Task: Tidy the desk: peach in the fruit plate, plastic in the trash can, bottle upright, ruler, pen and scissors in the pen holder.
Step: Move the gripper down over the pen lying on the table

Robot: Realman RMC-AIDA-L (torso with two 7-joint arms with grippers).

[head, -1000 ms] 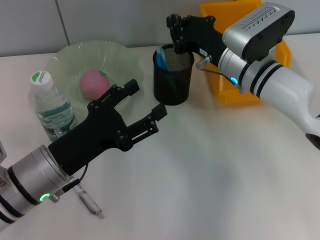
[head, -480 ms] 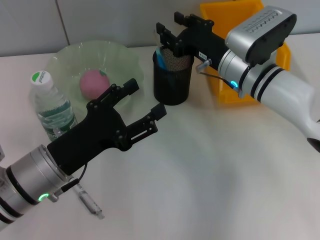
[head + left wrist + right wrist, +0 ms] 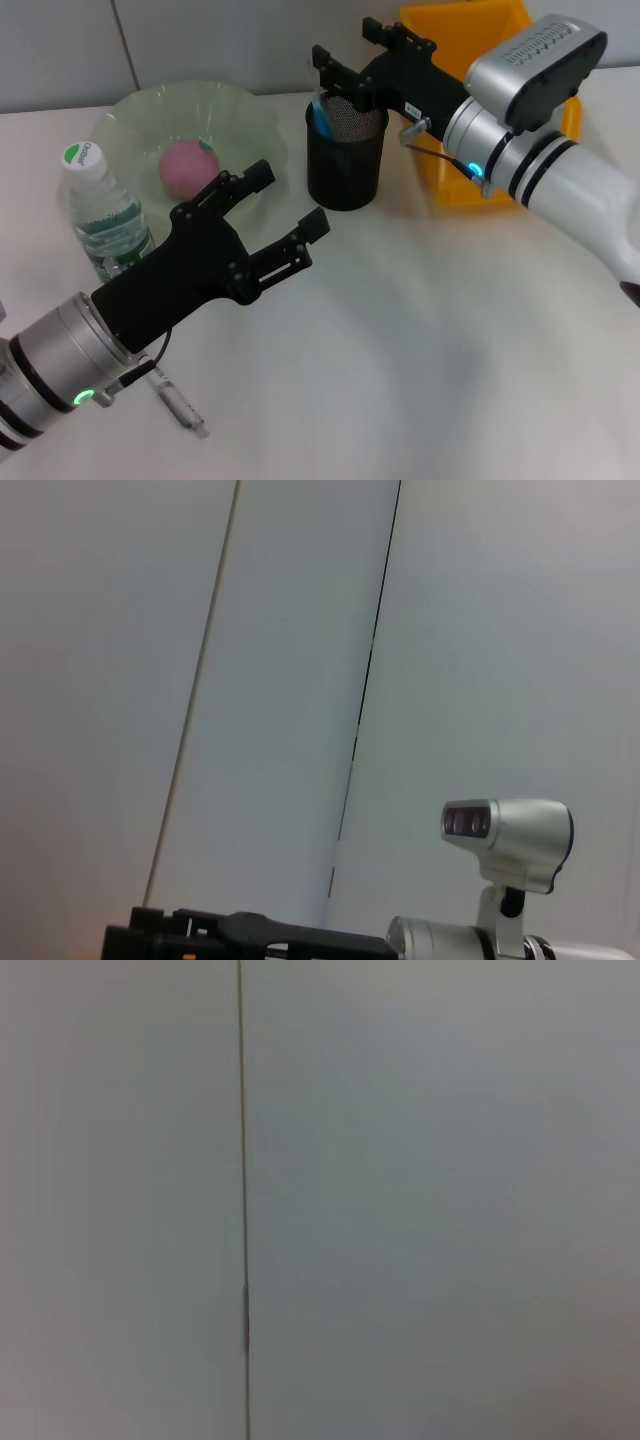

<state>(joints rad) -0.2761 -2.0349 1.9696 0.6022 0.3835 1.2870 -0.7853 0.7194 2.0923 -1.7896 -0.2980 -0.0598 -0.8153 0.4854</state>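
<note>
The white surface [image 3: 430,350] is seen from the head view, with the two arms reaching over it. The fruit plate [image 3: 140,115] stands at the far left, and the peach [image 3: 188,166] is held inside it. The yellow trash can [image 3: 505,20] is placed at the far right, partly hidden by the right arm. The bottle [image 3: 100,215] stands upright just in front of the fruit plate's left edge. The pen holder [image 3: 345,150] is set between the fruit plate and the trash can, and the blue scissors [image 3: 322,112] are lodged in it against its left wall. The right hand [image 3: 350,62] is held just above the pen holder's rim, its fingers spread and nothing gripped. The left hand [image 3: 282,220] is poised above the surface in front of the fruit plate, released, with nothing between its fingers. The pen [image 3: 178,403] lies flat on the near-left surface beneath the left arm.
</note>
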